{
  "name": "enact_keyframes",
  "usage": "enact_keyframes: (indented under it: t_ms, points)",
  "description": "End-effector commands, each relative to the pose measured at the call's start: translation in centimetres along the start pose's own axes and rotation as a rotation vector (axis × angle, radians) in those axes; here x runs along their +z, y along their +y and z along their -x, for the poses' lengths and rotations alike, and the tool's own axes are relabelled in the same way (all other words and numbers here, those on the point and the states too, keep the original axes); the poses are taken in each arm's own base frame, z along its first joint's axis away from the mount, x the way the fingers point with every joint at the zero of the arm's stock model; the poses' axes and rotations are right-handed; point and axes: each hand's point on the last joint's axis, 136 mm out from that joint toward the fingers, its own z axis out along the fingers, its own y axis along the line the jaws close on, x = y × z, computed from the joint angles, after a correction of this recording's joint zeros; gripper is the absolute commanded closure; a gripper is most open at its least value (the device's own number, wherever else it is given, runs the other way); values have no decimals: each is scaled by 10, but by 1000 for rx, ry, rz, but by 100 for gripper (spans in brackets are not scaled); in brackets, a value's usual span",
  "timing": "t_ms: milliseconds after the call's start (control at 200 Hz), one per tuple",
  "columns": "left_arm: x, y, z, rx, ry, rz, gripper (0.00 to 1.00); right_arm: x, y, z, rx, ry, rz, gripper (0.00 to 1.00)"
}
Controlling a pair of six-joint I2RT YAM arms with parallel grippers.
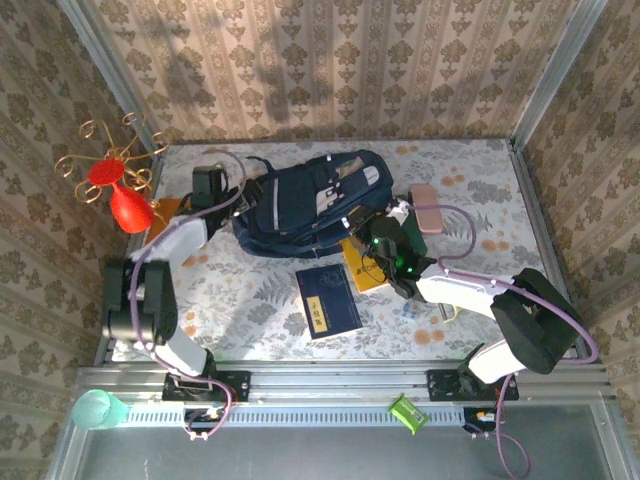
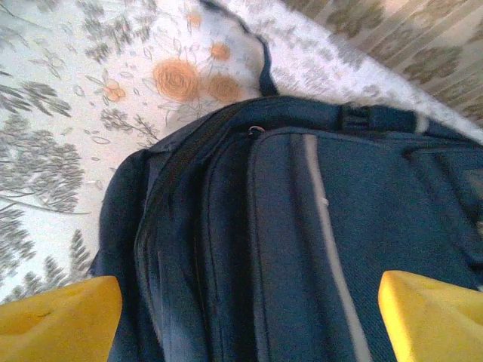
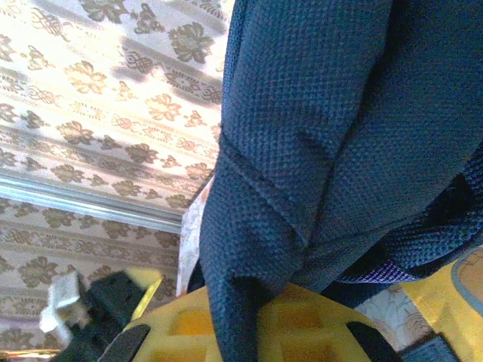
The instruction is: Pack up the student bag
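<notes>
The student bag point(image 1: 310, 200) is a big navy backpack lying flat at the middle back of the table. Its thin pale stripe point(image 2: 324, 226) and zip seams show in the left wrist view. My left gripper point(image 1: 243, 205) hovers at the bag's left edge; it point(image 2: 249, 324) is open, with its yellow fingertips point(image 2: 60, 317) wide apart over the fabric. My right gripper point(image 1: 375, 228) is at the bag's right lower edge. In the right wrist view it point(image 3: 241, 317) is shut on a fold of the bag's navy cloth point(image 3: 302, 136), lifted against the yellow fingers.
A small flat dark blue book point(image 1: 328, 302) lies in front of the bag. A yellow book point(image 1: 362, 272) sits under my right arm, and a pink object point(image 1: 425, 208) lies behind it. A red vase point(image 1: 128, 208) with a gold wire stand is at far left. Patterned walls enclose the table.
</notes>
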Motion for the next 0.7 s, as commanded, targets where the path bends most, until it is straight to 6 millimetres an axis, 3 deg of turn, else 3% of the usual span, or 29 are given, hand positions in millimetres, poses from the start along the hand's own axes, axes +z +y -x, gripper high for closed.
enact_keyframes:
  t_ms: [0,180,290,360,480,695]
  points:
    - [-53,-15,8,75,-115,-11,11,-1,41,31,142,-150,120,95]
    - [-104,-35,-59,168,-79,-94,13,1,54,31,164,-151,148,95]
    - [-114,-51,-115,226,-6,-201,19,0,64,30,156,-143,158,95]
    - [-114,-60,-140,284,4,-246,22,-1,69,32,152,-143,166,96]
    - [-111,-76,-162,407,-68,-288,25,-1,76,33,151,-136,169,96]
    - [-95,-101,-173,523,-212,-321,32,-3,93,31,156,-115,191,96]
